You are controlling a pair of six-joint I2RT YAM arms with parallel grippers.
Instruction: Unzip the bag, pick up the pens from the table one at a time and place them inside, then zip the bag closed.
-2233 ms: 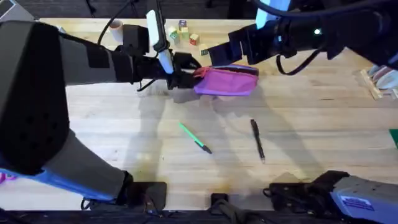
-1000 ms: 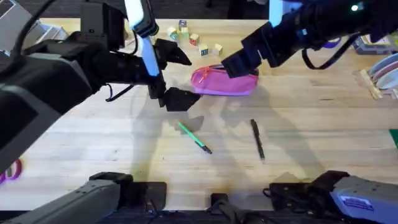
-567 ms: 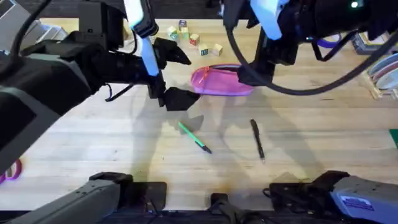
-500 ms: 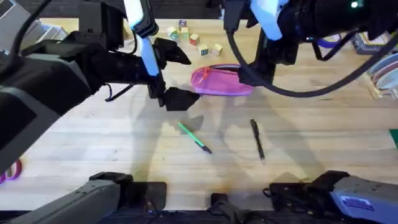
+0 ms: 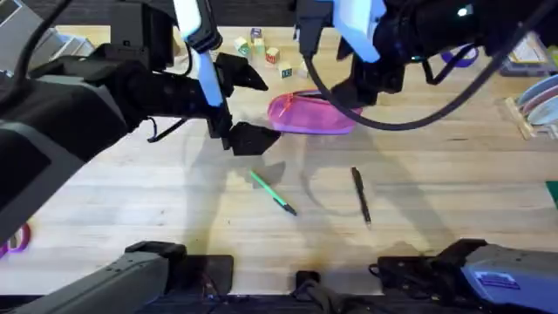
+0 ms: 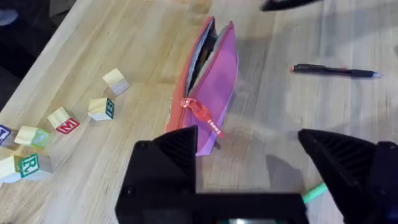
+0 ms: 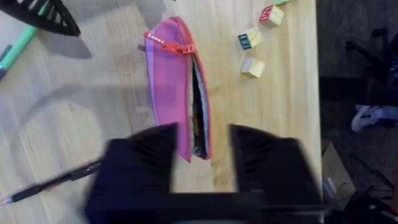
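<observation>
With the pink fabric pouch (image 6: 214, 87) lying unzipped on the pale plank table (image 5: 436, 201), the left gripper (image 6: 267, 168) hung wide open and empty; it should descend squarely over the slim green pen (image 5: 274, 193), fingers straddling its middle.

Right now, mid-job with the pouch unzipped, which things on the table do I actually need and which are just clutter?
Needed:
- pink pouch, zipper open
- green pen on the table
- black pen on the table

Clutter:
- letter blocks behind the pouch
- stack of plates at the table's right edge
</observation>
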